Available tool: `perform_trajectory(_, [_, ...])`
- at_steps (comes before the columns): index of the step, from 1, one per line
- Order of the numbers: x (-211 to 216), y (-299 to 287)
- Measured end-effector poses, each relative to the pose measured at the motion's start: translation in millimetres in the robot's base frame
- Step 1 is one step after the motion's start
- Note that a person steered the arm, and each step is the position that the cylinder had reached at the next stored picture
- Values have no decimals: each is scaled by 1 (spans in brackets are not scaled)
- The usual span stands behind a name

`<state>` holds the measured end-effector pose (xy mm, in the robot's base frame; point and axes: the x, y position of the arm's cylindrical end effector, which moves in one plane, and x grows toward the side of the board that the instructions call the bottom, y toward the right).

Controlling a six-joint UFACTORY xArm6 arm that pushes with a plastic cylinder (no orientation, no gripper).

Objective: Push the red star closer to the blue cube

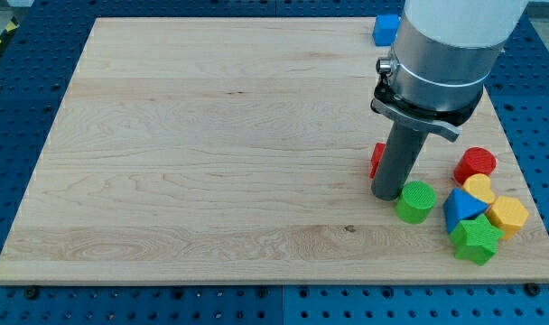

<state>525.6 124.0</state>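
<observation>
Pale wood is the material of the board, which fills most of the view and lies on a blue perforated table. Most of the board is bare; all blocks stand on its right side.

The arm comes down from the far right as a wide grey cylinder with a dark bracket under it, and it ends in a straight dark rod. My tip rests on the wood at the near right. It has no jaws, so it is neither wide nor narrow, and it holds nothing.

Just left of the rod a red block shows as a narrow strip only, touching the rod or almost so. The rod hides most of it, so I cannot tell its shape; it may be the red star. The blue cube sits at the far right edge of the board, partly behind the arm, well apart from the red block.

A green cylinder stands just right of my tip, very close to it. Further right there is a tight group of 5 blocks: a red cylinder at the far side, a yellow block with a rounded top below it, a blue triangular block, a yellow hexagonal block at the right, and a green star nearest to the front edge.
</observation>
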Motion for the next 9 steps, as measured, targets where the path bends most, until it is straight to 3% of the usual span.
perform_trajectory(3, [-32, -3])
perform_trajectory(6, [-41, 47])
perform_trajectory(9, [-111, 45])
